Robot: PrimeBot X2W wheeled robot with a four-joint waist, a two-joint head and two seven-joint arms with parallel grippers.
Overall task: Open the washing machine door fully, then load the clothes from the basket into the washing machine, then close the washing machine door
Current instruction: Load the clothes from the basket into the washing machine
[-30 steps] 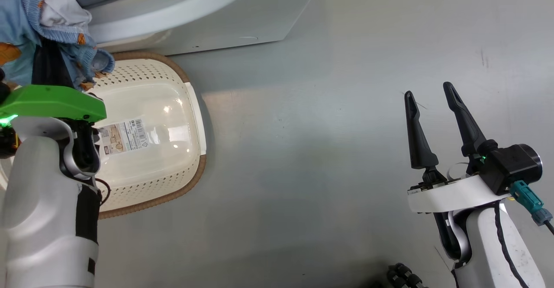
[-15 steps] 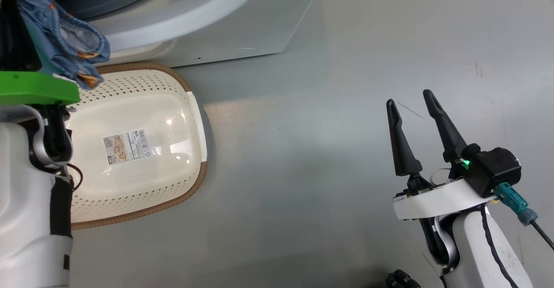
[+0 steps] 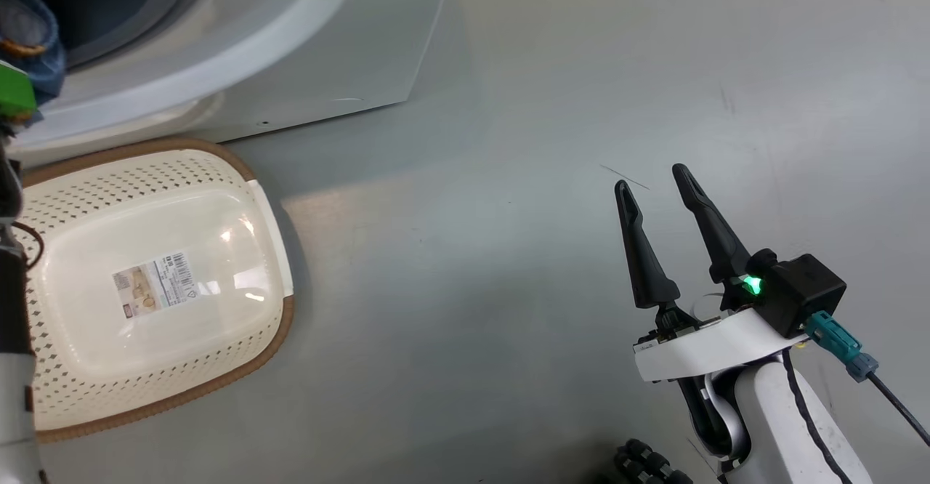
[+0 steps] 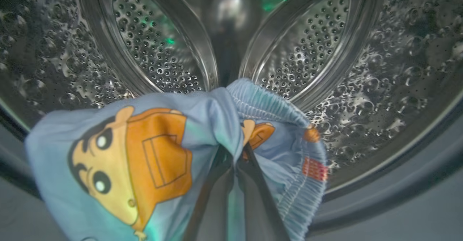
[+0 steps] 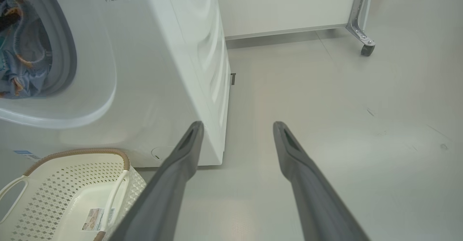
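Your left gripper (image 4: 237,152) is reaching into the washing machine (image 5: 162,71). That is why the left wrist view looks straight into the perforated steel drum (image 4: 159,53), with the light-blue cartoon-print garment (image 4: 144,161) bunched across the lower half of the frame. Carrying it in by a pinch looks meant to lift the cloth past the grey gasket (image 5: 68,56), so it can be dropped on the drum floor and not on the lip.

The two dark fingers (image 4: 211,204) rise from the bottom centre and meet on a fold of the fabric just below mid-frame. They are squeezed tight on the cloth. The ribbed elastic hem drapes to their right and the printed face hangs to their left. The garment hangs in front of the drum wall; whether it touches the metal, you cannot tell.

Your right gripper (image 3: 652,179) sits at the lower right of the head view, over the bare grey floor (image 3: 508,215). Its fingers are spread wide, gripping and touching nothing, and it is well apart from the machine, likely parked to keep out of the way.

The cream perforated basket (image 3: 243,179) stands at the lower left of the head view, just in front of the machine. Only its barcode label (image 3: 154,284) shows on the bottom, so this looks like the last piece to load.
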